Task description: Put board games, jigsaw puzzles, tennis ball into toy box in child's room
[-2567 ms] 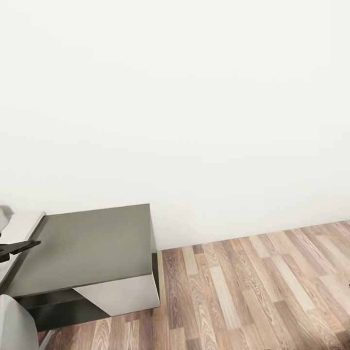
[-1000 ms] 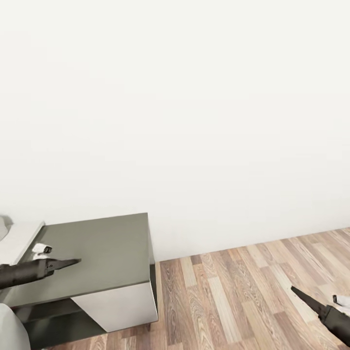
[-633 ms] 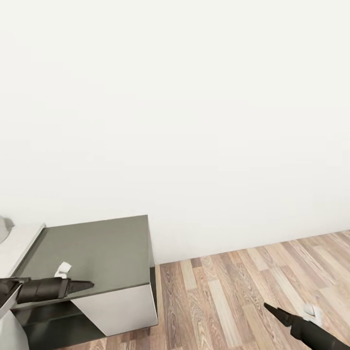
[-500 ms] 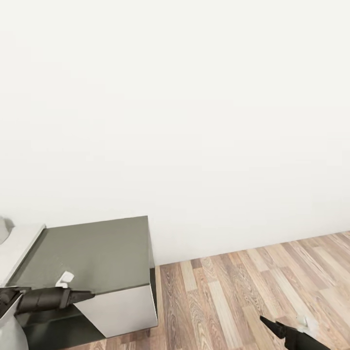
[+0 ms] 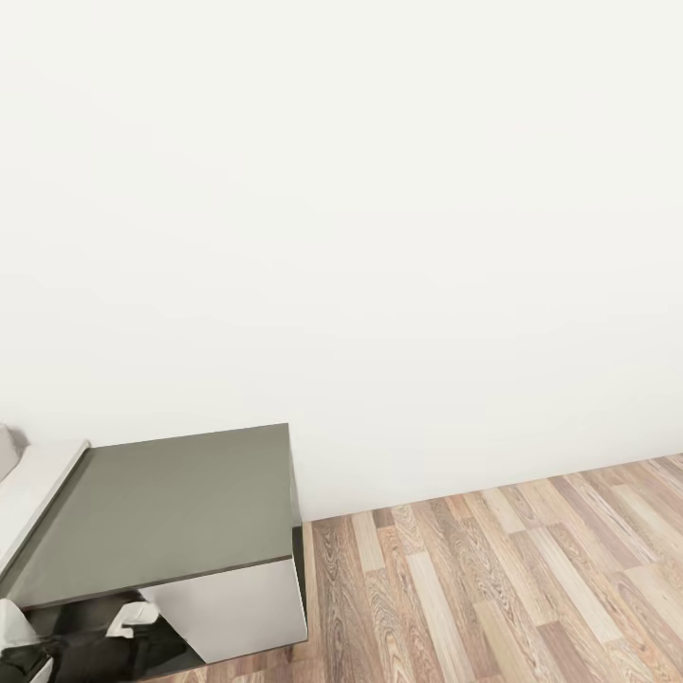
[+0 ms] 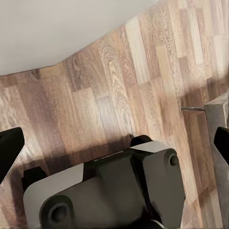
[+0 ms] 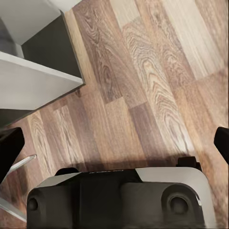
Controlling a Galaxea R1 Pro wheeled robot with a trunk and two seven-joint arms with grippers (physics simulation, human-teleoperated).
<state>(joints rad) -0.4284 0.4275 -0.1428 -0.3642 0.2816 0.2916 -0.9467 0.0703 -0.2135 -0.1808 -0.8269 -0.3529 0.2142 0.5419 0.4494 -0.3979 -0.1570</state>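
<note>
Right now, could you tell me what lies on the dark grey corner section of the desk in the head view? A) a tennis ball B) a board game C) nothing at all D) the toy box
C: the dark grey corner section shows a bare top with no toy on it, standing against the white wall beside the wood plank floor.

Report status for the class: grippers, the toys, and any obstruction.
Left gripper open, empty, over the wood floor. Right gripper open, empty. Dark grey desk corner bare, no toys on it. Nothing blocking ahead.
</note>
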